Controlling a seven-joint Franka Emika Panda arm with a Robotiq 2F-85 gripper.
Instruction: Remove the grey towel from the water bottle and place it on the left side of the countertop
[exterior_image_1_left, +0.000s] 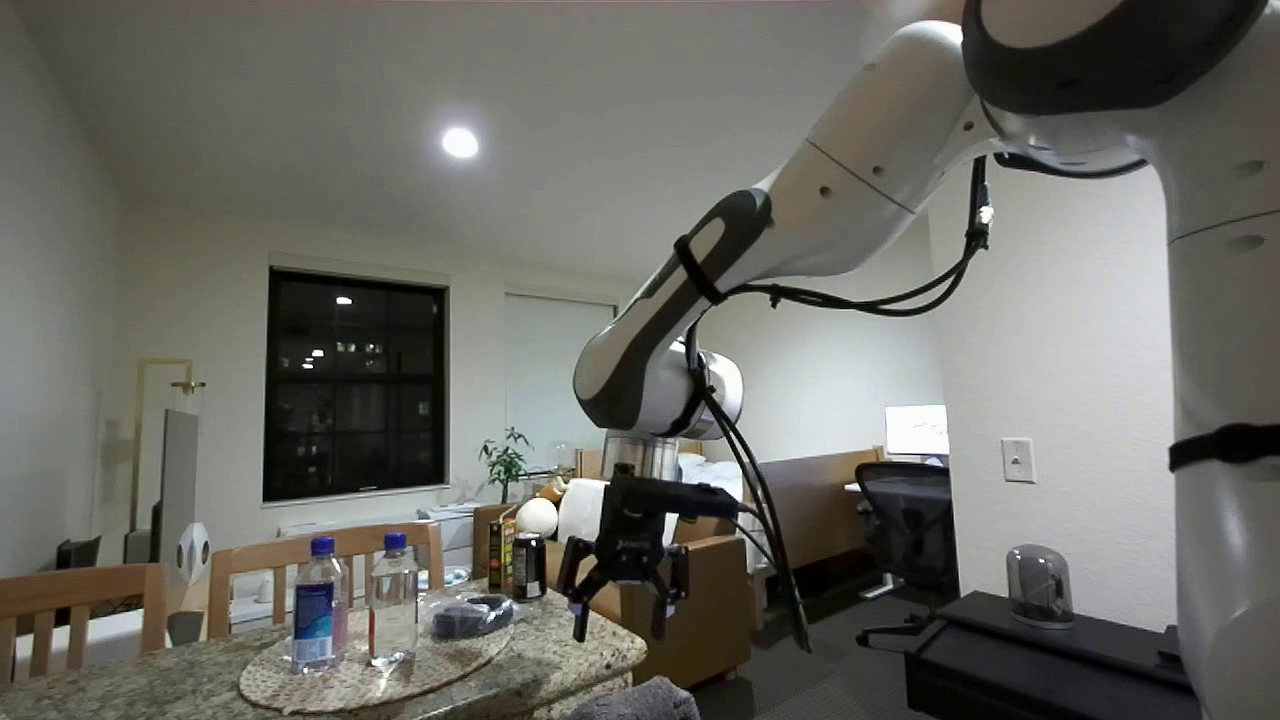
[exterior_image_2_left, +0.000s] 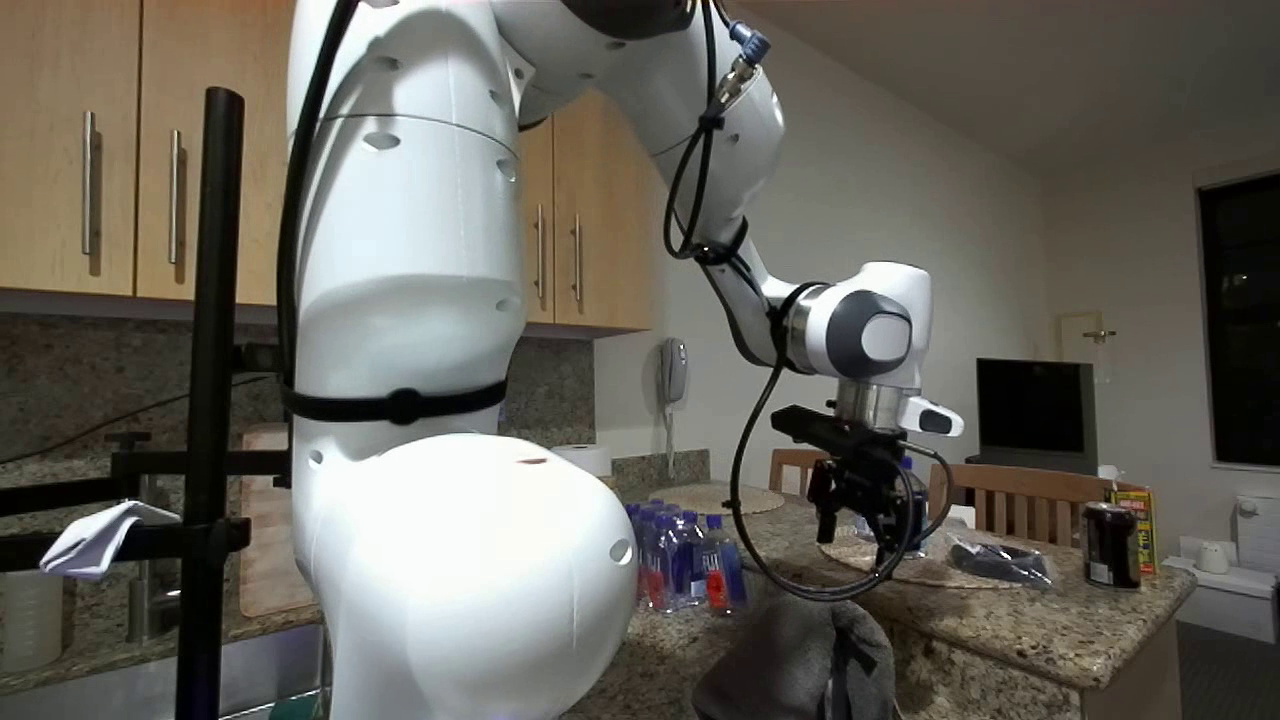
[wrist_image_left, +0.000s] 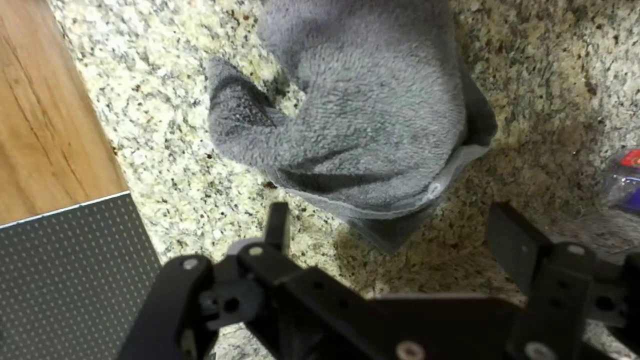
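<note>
The end effector (exterior_image_1_left: 620, 623) points downward with its jaws spread wide, apart from the grey towel (wrist_image_left: 380, 115) below it. In the wrist view the towel lies bunched on the speckled tabletop (wrist_image_left: 185, 150), one corner folded out to the side, its hemmed edge towards the fingers (wrist_image_left: 515, 240). In an exterior view the grey towel (exterior_image_2_left: 780, 660) forms a hump; what is under it I cannot tell. Near it I note a cluster of blue-capped bottles (exterior_image_2_left: 690, 565), upright, some with red on their labels. Farther out, in an exterior view, lies a round mat (exterior_image_1_left: 460, 660). On it stand two clear bottles (exterior_image_1_left: 313, 610), likewise blue-capped and upright; a dark item in clear wrapping (exterior_image_1_left: 472, 617) lies near them. Past the mat, a black can (exterior_image_1_left: 528, 567) stands just beside a red-and-yellow box (exterior_image_1_left: 499, 557). Behind the mat are wooden chairs (exterior_image_1_left: 270, 558), and beyond them a dark window (exterior_image_1_left: 355, 390).
</note>
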